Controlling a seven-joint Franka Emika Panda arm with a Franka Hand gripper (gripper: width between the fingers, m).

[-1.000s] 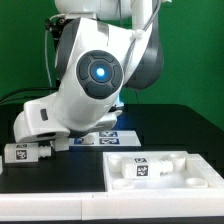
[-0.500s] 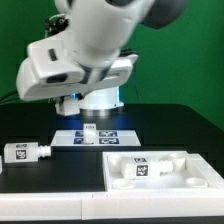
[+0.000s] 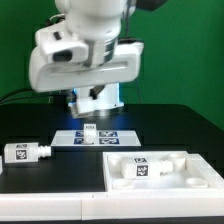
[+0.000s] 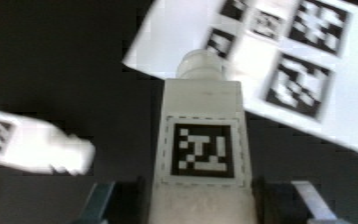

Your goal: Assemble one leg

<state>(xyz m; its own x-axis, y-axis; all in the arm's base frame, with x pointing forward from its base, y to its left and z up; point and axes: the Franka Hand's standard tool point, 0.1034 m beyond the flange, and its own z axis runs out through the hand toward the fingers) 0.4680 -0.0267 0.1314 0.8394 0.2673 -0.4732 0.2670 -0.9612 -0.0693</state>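
Note:
The leg (image 4: pixel 206 130), a white peg with a square tag on its side, sits between my gripper's (image 4: pixel 208 203) jaws and sticks out past them. Its narrow tip points toward the marker board (image 4: pixel 274 60). My gripper is shut on the leg. In the exterior view the leg (image 3: pixel 90 130) hangs just under the gripper (image 3: pixel 90 120), over the marker board (image 3: pixel 110 137). A second leg (image 3: pixel 26 152) lies on the table at the exterior view's left; it also shows in the wrist view (image 4: pixel 25 142).
A wide flat white rimmed panel (image 3: pixel 160 168) with a tagged leg in it lies at the front, on the exterior view's right. The table is black, with a green wall behind it. The arm's bulk fills the upper middle of the exterior view.
The arm has swung from a low lean to an upright pose above the marker board. The leg, hidden by the arm at first, now shows under the gripper.

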